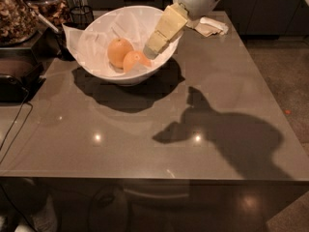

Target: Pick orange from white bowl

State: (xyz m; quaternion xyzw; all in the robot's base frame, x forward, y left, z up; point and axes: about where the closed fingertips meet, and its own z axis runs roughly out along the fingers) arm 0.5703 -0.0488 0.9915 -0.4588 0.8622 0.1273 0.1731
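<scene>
**Approach step: claw at the orange, no grasp confirmed**

The white bowl [104, 71] sits toward the far left corner of the tabletop [145, 144]. The orange [134, 61] lies inside it, touching a paler fruit [119, 51]. My claw [150, 50] hangs over the bowl's right side, just beside the orange. It is released, not clenched. Next, I judge, it must straddle the orange alone, then lift.

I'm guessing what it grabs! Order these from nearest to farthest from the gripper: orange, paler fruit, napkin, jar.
From the gripper, over the white bowl:
1. The orange, just left of it.
2. The paler fruit, farther left.
3. The napkin, back right.
4. The jar, far left.
</scene>
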